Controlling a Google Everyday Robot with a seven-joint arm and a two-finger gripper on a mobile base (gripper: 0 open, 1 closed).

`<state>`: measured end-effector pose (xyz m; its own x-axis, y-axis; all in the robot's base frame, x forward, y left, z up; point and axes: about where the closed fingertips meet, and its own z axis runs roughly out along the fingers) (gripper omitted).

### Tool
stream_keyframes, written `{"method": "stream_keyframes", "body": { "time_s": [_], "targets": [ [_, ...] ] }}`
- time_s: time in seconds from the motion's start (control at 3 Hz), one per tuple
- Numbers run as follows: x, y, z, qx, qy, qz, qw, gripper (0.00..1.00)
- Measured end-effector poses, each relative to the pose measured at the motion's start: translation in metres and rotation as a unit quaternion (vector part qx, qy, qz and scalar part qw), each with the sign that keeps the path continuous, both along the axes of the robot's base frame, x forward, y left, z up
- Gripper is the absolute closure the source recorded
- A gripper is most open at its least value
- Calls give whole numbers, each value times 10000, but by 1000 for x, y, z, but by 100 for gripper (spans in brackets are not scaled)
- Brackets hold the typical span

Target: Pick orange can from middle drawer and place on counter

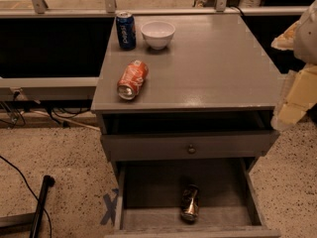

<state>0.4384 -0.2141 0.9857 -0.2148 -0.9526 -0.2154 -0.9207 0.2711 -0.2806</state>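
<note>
Grey counter: you see a broad, slightly glossy wooden top, and it carries three things on its left half.
Blue can: upright at the back left corner, just beside the white bowl.
Orange-red can: on its side near the left front edge, open end facing you.
Upper drawer front: round knob at centre, pulled out a little from the cabinet.
Middle drawer: pulled well out below that front, its bare grey floor open to your view.
Orange can: lying on its side on the drawer floor, right of centre and near the front wall, one silver end towards you.
Gripper: pale cream, at the right edge of your view, beside the counter's right front corner and angled down and left.
Arm: comes down from the upper right; most of it is out of view.
Grip state: you cannot tell from this view whether it is wide or narrow; it is well apart from the orange can.
</note>
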Motion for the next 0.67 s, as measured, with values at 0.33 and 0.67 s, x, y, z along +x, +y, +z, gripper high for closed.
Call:
{"method": "stream_keyframes", "body": {
  "time_s": [0.33, 0.67],
  "targets": [
    [0, 0, 0, 0, 0, 0, 10000, 0],
    [-1, 0, -18, 258, 360, -4, 9990, 0]
  ]
}}
